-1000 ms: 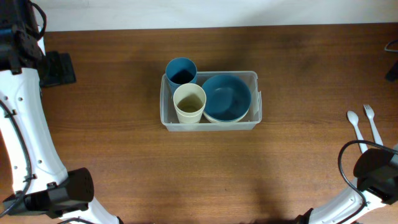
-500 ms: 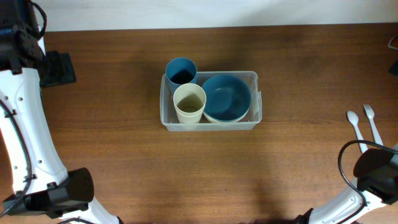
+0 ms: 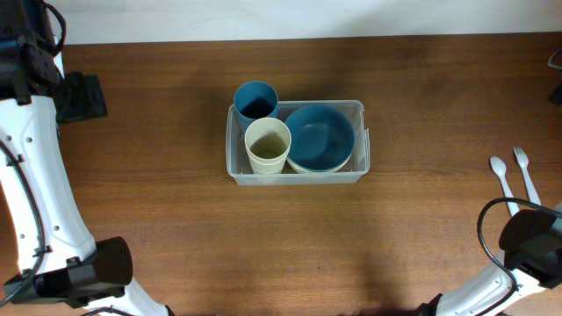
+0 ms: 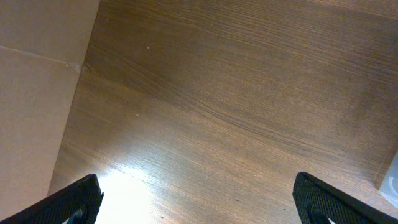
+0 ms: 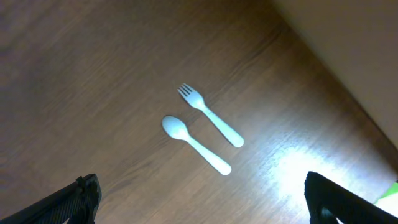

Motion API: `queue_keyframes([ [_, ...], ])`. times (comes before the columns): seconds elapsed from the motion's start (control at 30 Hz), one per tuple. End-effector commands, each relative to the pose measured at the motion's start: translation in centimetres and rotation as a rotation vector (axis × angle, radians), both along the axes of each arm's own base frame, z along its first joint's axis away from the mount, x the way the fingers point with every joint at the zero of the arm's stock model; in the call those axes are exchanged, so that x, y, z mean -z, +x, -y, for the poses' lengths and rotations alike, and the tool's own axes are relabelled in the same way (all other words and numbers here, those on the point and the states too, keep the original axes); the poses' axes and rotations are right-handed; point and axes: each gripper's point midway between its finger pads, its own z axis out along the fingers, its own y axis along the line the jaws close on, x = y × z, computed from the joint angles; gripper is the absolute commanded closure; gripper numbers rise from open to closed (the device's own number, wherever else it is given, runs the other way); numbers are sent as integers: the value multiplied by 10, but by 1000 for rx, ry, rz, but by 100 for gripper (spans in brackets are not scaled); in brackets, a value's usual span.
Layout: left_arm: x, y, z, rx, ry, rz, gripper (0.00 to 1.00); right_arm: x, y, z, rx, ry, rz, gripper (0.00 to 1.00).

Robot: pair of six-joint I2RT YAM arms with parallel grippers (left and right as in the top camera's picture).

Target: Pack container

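Container [image 3: 299, 178], a clear round-cornered plastic bin midway on the wood-grain worktop [image 3: 176, 228], holds a blue cup [image 3: 255, 99], cream cup [image 3: 268, 145] and round blue bowl [image 3: 320, 136]; left hand [image 4: 200, 202] and right hand [image 5: 205, 202] both spread, empty.

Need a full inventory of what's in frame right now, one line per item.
clear rectangular plastic container: 1, translucent, middle of the table
blue plastic cup: 1, blue, upright at the container's back-left corner
cream plastic cup: 1, cream, upright in the container's left part, in front of the blue cup
blue round bowl: 1, blue, fills the container's right part; a cream rim shows under it
white plastic fork: 1, white, flat on the table's right end
white plastic spoon: 1, white, beside the fork, apart from it
brown wooden table: 1, brown, under everything
left gripper: 1, black, open, holding nothing, over bare table
right gripper: 1, black, open, holding nothing, above the fork and spoon
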Motion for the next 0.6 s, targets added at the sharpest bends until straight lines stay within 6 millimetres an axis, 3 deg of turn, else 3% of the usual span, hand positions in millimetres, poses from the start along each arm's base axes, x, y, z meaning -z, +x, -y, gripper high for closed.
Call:
queue_keyframes([
  [0.0,-14,-5,-2,-6,22,39,0,2,9,-7,-24,44,35,1],
  [0.17,-14,-5,-2,-6,22,39,0,2,12,-9,-57,45,40,1],
  [0.3,-14,-5,-2,-6,22,39,0,6,22,-29,-390,53,9,1],
  [0.43,-14,-5,-2,-6,22,39,0,24,5,-42,-563,82,-110,1],
  [0.57,-14,-5,-2,-6,22,39,0,42,-8,-49,-586,143,-183,1],
])
